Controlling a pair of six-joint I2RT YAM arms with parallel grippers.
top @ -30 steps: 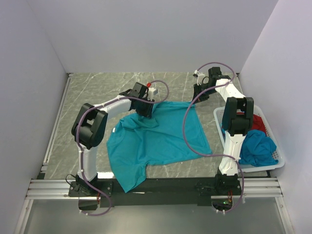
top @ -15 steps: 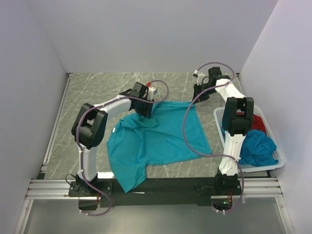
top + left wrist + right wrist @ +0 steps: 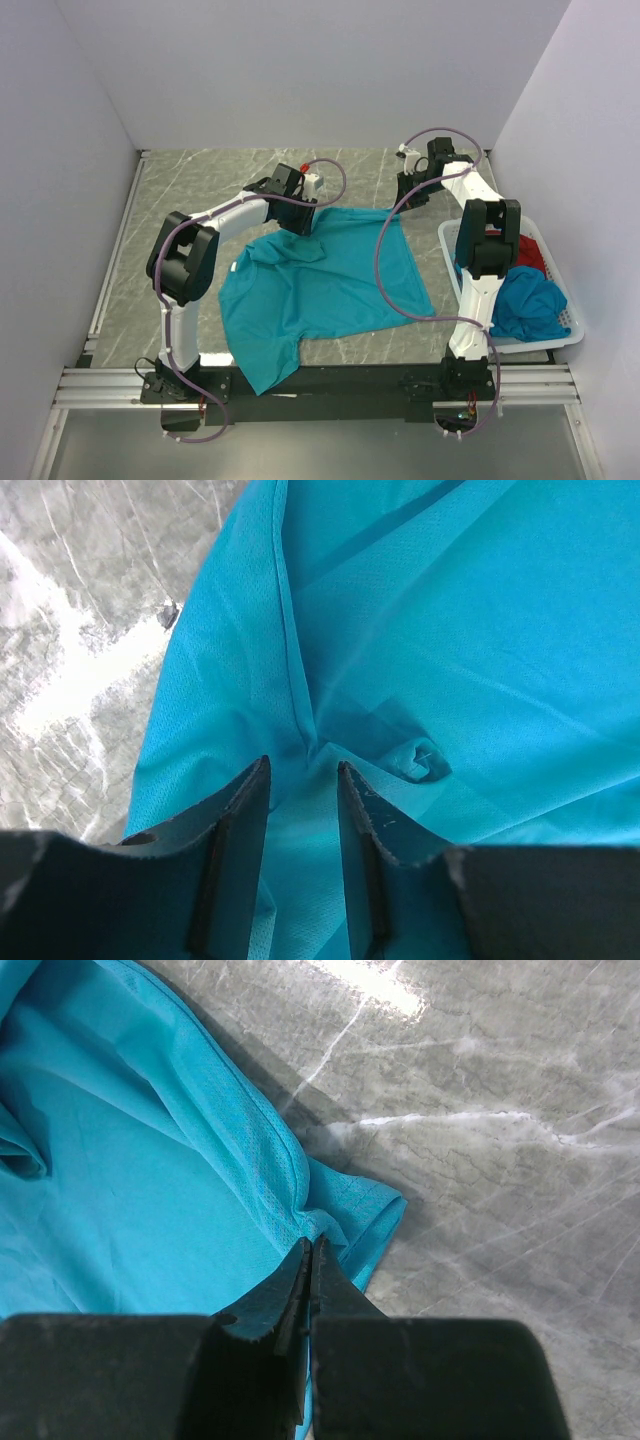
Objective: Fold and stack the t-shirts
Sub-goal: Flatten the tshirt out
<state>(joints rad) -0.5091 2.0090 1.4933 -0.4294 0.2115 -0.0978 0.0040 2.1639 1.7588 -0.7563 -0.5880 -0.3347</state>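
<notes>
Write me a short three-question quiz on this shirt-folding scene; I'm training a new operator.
1. True or false: the teal t-shirt lies fully inside the white basket.
2. Which pincer is closed on the teal shirt's hem: A left, B right?
3. Fill in: the blue t-shirt sits in the ____.

Key: 1 false, it is spread on the table. 2 B, the right pincer; the left pincer stands open. 3 basket.

A grey marble-patterned table [image 3: 200, 190] fills the floor of a booth with plain white walls [image 3: 300, 70] at the back, left and right. An aluminium rail [image 3: 90, 385] runs along the table's near edge. Bright light glares off the table top in both wrist views.
</notes>
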